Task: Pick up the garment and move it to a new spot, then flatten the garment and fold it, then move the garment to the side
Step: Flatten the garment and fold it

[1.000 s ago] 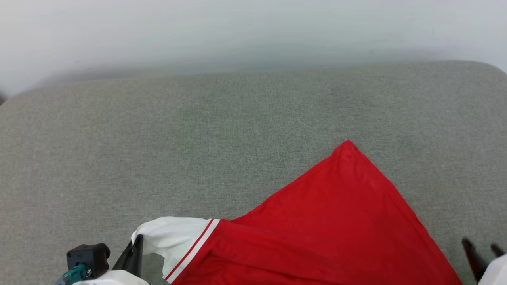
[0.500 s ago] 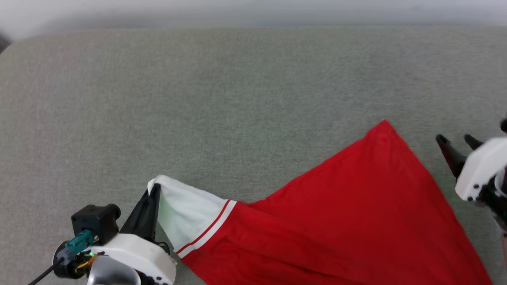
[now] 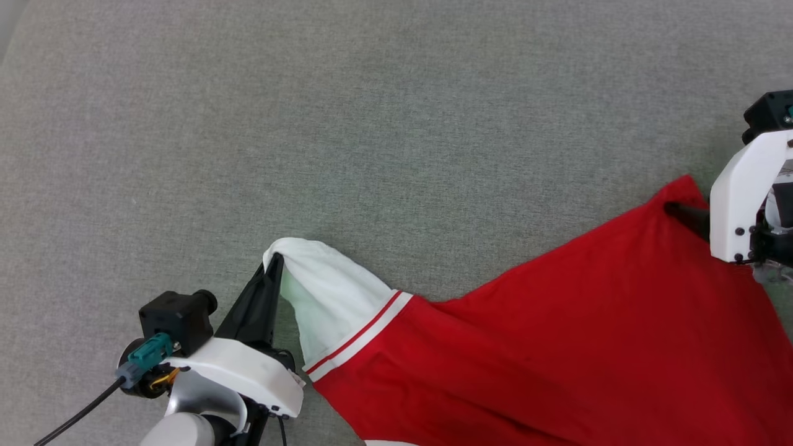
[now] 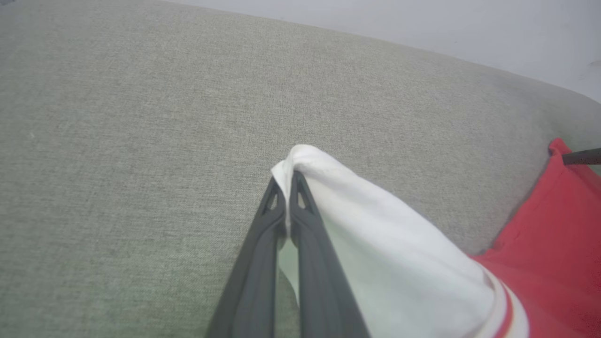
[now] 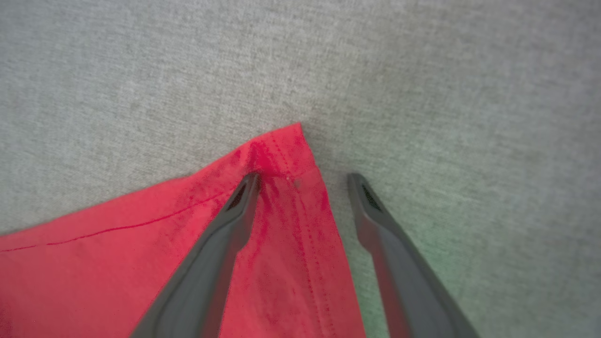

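Note:
The garment point(image 3: 557, 334), red with a white sleeve and red-white striped trim, lies spread over the lower right of the grey cushion point(image 3: 347, 124). My left gripper point(image 3: 272, 263) is shut on the tip of the white sleeve point(image 4: 357, 220), which it holds lifted off the fabric surface. The left wrist view shows its fingers point(image 4: 263, 263) pinched together on the sleeve's end. My right gripper point(image 5: 303, 180) stands open over the garment's red hem corner point(image 5: 281, 150), one finger on the red cloth and the other beside the edge over bare cushion. The garment's front lettering is hidden.
A wide stretch of grey fabric surface lies to the left and beyond the garment. A pale wall point(image 4: 422, 19) rises past the cushion's far rounded edge in the left wrist view. A black cable point(image 3: 74, 415) trails from my left wrist.
The head camera has tilted down, so the wall has left the view. My right gripper has come in from the right to straddle the red hem corner. The left gripper still holds the sleeve.

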### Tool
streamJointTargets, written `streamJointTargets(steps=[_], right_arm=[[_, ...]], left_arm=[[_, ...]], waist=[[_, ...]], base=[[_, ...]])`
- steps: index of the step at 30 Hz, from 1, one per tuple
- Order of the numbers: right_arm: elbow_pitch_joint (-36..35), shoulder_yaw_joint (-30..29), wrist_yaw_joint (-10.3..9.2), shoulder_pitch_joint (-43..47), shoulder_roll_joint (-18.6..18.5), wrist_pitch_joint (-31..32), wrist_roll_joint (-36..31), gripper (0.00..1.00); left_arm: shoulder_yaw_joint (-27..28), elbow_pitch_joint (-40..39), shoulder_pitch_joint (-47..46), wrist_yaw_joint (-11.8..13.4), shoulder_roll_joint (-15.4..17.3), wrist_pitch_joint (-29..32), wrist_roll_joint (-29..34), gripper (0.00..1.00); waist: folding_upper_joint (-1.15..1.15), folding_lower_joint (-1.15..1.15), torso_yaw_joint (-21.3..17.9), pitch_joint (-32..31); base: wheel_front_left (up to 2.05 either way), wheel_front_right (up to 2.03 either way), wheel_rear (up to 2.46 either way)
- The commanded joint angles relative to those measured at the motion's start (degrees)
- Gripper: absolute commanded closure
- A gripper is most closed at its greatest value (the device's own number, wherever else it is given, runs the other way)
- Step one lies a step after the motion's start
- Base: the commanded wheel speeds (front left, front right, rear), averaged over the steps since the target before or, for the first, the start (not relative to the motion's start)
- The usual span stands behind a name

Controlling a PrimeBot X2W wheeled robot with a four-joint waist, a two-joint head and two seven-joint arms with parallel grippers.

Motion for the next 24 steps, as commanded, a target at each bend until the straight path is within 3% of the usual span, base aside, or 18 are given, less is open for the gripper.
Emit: streamJointTargets(steps=[1,2,3,4,8,14,19,24], right_arm=[[3.14,1.38,-0.03,2.26,1.14,1.76,0.66,0.00],[3.97,1.62,-0.02,2.82,1.56,2.79,1.06,0.00],[4.72,1.81,-0.02,3.33,1.82,3.70,1.36,0.67],[5.14,2.01,-0.02,3.75,2.07,4.36,1.79,0.99],[4.85,2.31,-0.02,3.83,2.39,5.25,2.72,1.00],[0.62,4.63,-0.02,2.39,0.34,1.76,3.54,1.00],[-3.51,6.43,-0.03,2.03,-2.01,-4.03,2.65,1.00],[-4.93,6.45,-0.03,1.68,-3.06,-8.54,1.58,1.00]], left_arm=[[-0.07,0.51,-0.70,-0.38,-0.34,-0.49,-0.18,1.00],[-0.13,0.84,-0.78,-0.40,-0.43,-0.68,-0.29,1.00],[-0.16,1.17,-0.92,-0.57,-0.56,-0.76,-0.31,1.00],[-0.18,1.43,-1.02,-0.72,-0.65,-0.94,-0.30,1.00],[0.13,2.42,-1.06,-0.84,-0.42,-1.07,-0.75,1.00],[1.10,3.10,-0.93,-0.42,0.62,-1.32,-0.79,1.00],[3.13,3.16,-2.43,-0.43,3.09,-0.83,-0.57,1.00],[4.80,3.88,-7.16,-2.14,6.30,1.35,-0.74,1.00]], waist=[[0.00,-0.01,0.71,0.64],[0.00,-0.01,0.78,0.66],[0.00,-0.01,0.84,0.65],[0.00,-0.01,0.87,0.61],[0.00,-0.01,0.50,0.06],[0.00,-0.01,-0.79,-3.11],[0.00,-0.01,-2.57,-8.32],[0.00,-0.01,-5.11,-13.52]], base=[[0.00,0.00,0.00],[0.00,0.00,0.00],[0.00,0.00,0.00],[0.00,0.00,0.00],[0.00,0.00,0.00],[0.00,0.00,0.00],[0.00,0.00,0.00],[0.00,0.00,0.00]])
